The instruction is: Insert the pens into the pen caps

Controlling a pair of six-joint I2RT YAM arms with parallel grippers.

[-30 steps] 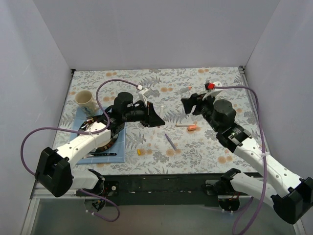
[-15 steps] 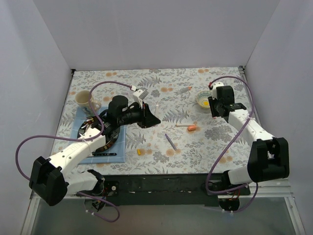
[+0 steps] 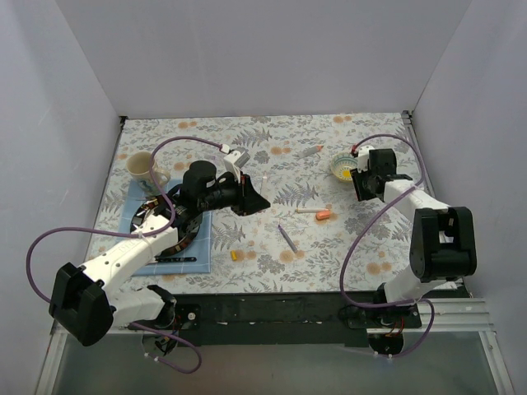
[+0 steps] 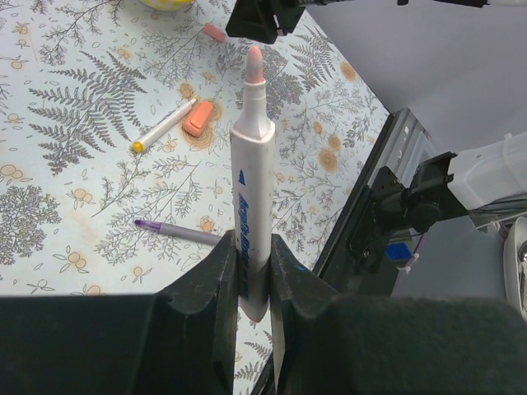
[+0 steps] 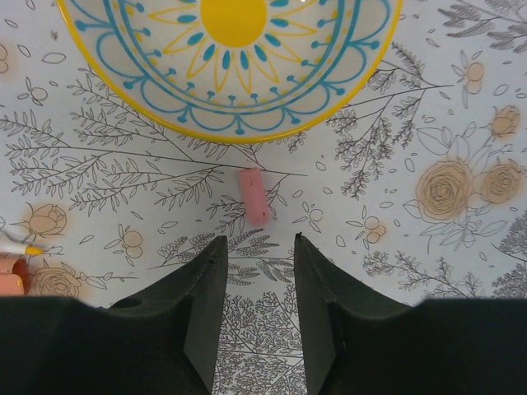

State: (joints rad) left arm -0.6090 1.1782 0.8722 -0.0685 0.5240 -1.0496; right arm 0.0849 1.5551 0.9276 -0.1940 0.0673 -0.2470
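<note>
Just beside bowl [image 5: 239, 123] rim, pink cap [image 5: 254, 196]

Floral table [image 3: 329, 255]: mug [image 3: 142, 168], blue mat [image 3: 202, 247], bowl [image 3: 342, 169], purple pen [image 3: 287, 238], yellow-tipped pen [image 3: 305, 211], orange cap [image 3: 323, 216], yellow cap [image 3: 235, 255].

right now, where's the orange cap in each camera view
Top external: the orange cap lies right of centre on the table, beside the yellow-tipped pen.
Left wrist: the orange cap is in the upper left, left of the white-pink pen.
Right wrist: only a sliver of the orange cap shows at the left edge.
Shared landmark: the yellow-centred bowl.
</note>
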